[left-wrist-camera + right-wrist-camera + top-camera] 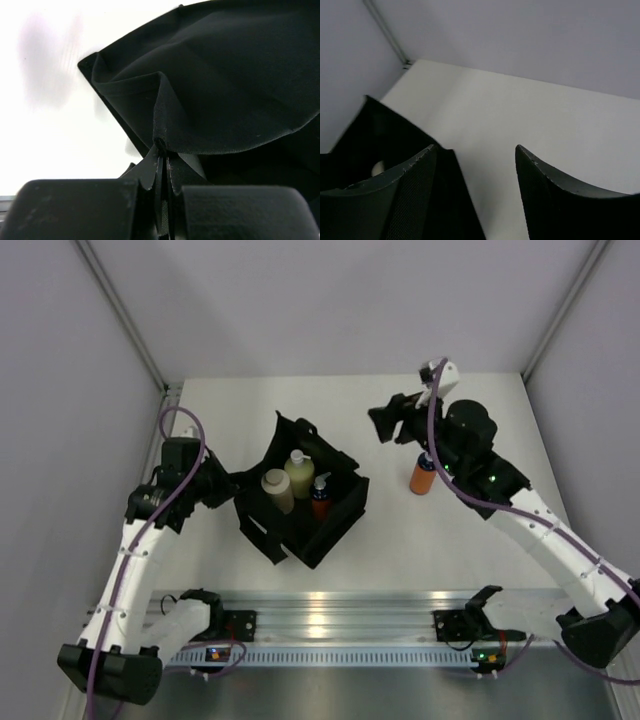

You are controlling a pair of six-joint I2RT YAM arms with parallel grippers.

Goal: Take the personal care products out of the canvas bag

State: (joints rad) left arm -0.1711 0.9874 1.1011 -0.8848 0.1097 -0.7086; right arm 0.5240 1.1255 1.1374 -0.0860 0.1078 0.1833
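Note:
The black canvas bag (335,510) stands open at the table's middle. Inside it stand a beige bottle (277,490), a pale yellow-green bottle (300,473) and an orange bottle with a dark band (320,497). A second orange bottle (423,475) stands on the table to the bag's right. My left gripper (232,483) is shut on the bag's left rim; the wrist view shows the black fabric (210,90) pinched between the fingers. My right gripper (384,423) is open and empty, above the table between the bag and the orange bottle; the bag's edge (365,135) shows at its left.
An aluminium rail (330,615) runs along the near edge with both arm bases. Grey walls enclose the white table (480,540) on three sides.

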